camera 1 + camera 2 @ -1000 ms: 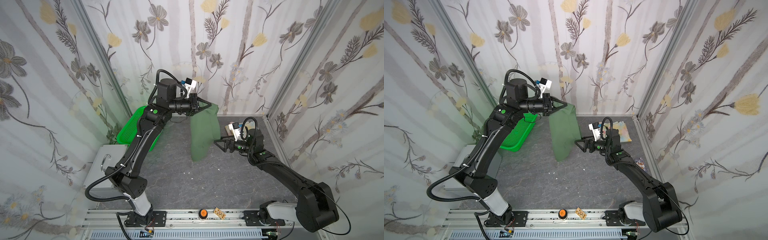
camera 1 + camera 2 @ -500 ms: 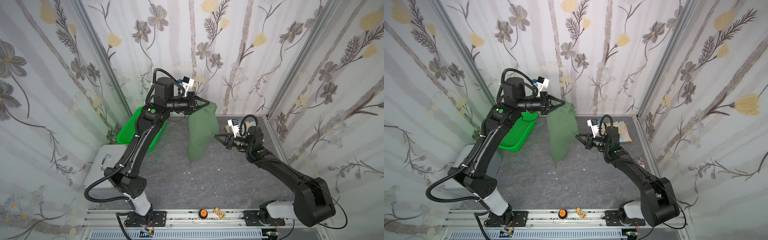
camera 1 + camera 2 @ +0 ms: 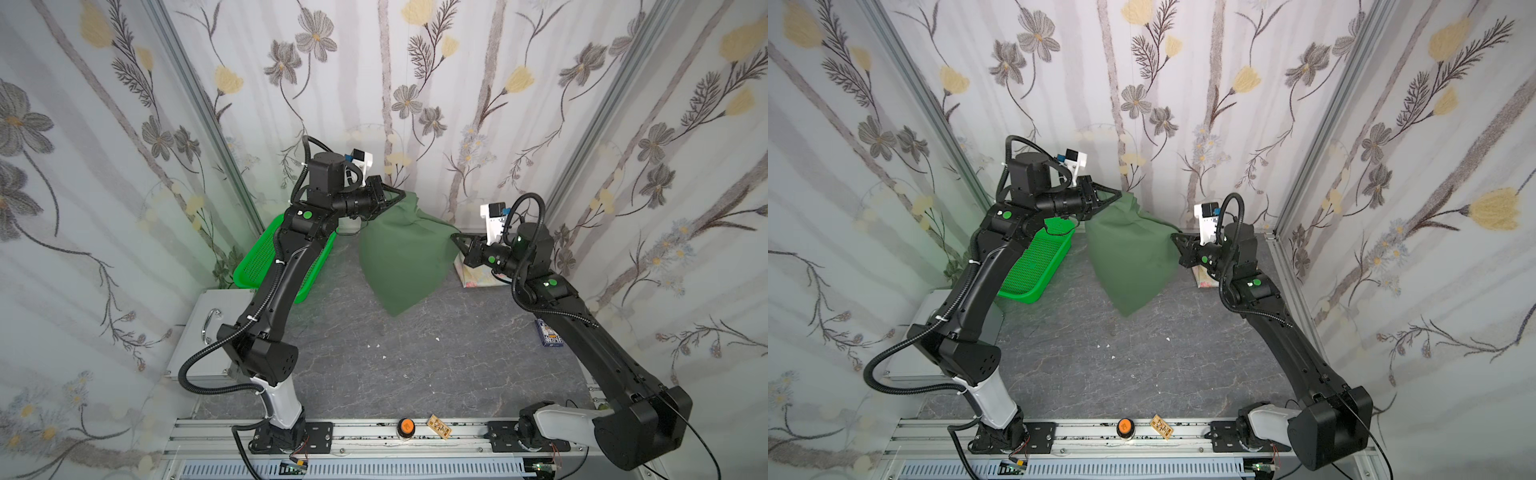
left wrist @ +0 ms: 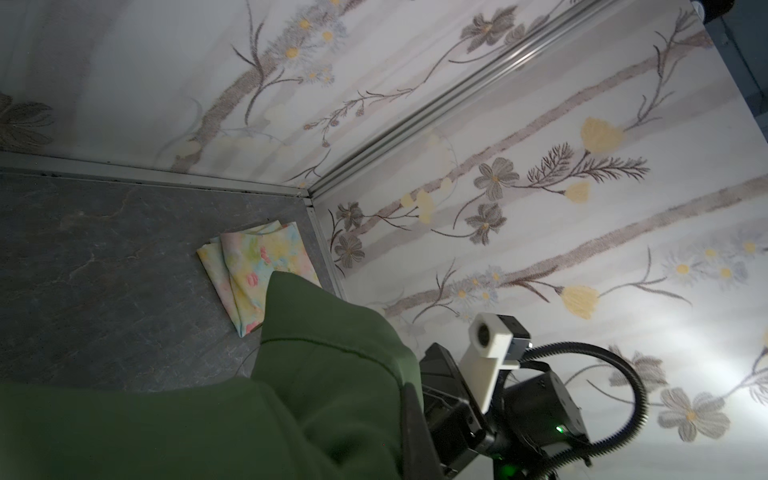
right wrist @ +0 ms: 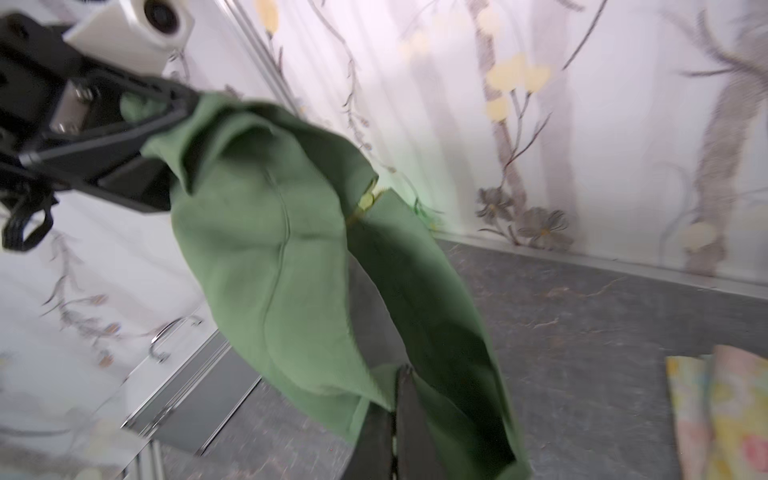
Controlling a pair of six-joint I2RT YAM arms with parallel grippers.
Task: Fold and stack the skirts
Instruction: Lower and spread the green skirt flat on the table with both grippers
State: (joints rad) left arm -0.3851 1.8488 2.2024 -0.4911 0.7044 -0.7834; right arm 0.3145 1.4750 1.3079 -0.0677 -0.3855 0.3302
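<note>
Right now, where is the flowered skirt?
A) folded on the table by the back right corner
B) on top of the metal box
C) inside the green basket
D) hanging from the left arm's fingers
A: the flowered skirt lies folded flat on the grey table by the back right corner; it is the green skirt that hangs in the air.

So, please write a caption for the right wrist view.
The left claw and right claw hold the hanging green skirt; floral skirt lies folded nearby.
</note>
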